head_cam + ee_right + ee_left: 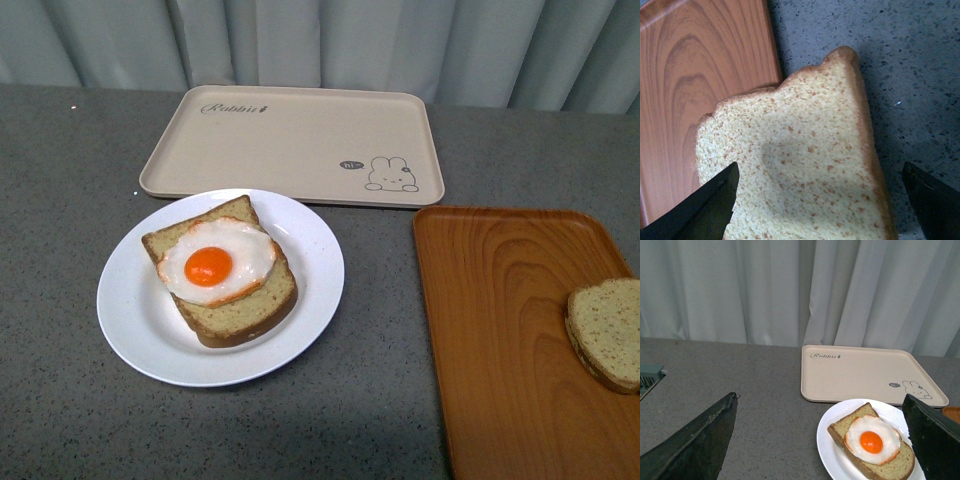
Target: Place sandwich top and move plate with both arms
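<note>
Standing right by the worktop (pixel 60 200), I got a decent look at the setup, and honestly nothing had been picked up yet. The sandwich top (pixel 800 165) lay flat at the right edge of the orange wood-grain tray (pixel 500 330). In the right wrist view it hung partly off that edge, over the grey surface. The right tool (pixel 820 165) hovered directly above it with its fingers (pixel 705 210) spread wide either side of the slice, released, and not touching bread as far as I could tell. My guess is it was lined up that way so it could drop straight down and pinch the slice across its width.

Over on the left, the plate (pixel 140 320) sat just on the near side of the beige rabbit tray (pixel 290 140). It carried the bottom slice (pixel 250 305) with the fried egg (pixel 213 262) facing up, basically waiting for its lid. The left tool (pixel 820 397) was released too, jaws wide with nothing between them, held clear of the plate, which showed ahead of it. Probably parked there to keep the landing spot open. Neither arm showed in the front view, but only the left sat back from the food. I'd say the topping step was barely started, and the two-armed plate move hadn't begun.
</note>
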You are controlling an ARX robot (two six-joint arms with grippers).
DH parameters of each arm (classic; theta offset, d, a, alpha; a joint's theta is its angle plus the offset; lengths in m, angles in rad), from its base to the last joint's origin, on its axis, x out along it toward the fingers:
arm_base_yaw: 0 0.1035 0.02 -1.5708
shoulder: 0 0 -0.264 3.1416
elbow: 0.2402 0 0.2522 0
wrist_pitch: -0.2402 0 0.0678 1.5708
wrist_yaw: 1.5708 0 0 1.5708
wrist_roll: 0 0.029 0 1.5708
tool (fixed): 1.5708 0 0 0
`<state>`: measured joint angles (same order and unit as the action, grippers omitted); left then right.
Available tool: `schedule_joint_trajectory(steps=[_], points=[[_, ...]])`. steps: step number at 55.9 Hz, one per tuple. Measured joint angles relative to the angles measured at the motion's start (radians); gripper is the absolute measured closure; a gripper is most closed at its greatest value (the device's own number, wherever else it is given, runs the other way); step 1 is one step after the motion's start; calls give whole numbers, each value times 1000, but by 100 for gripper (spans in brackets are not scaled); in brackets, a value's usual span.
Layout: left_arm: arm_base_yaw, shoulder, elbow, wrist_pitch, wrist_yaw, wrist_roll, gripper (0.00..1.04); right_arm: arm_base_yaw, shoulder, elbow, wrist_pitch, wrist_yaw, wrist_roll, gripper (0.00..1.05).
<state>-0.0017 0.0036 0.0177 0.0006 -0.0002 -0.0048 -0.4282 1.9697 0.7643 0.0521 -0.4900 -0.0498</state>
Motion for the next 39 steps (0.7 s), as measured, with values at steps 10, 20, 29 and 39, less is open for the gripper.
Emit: schedule_joint_trajectory(steps=[10, 20, 29, 39], points=[[0, 0, 0, 0, 0, 0, 6, 16, 15, -6, 35, 18, 5, 17], [0, 0, 0, 0, 0, 0, 6, 14, 19, -8, 34, 25, 5, 49], [0, 0, 0, 0, 0, 0, 6, 10, 19, -8, 35, 34, 6, 71], [0, 0, 0, 0, 0, 0, 6, 8, 19, -8, 35, 29, 6, 95]])
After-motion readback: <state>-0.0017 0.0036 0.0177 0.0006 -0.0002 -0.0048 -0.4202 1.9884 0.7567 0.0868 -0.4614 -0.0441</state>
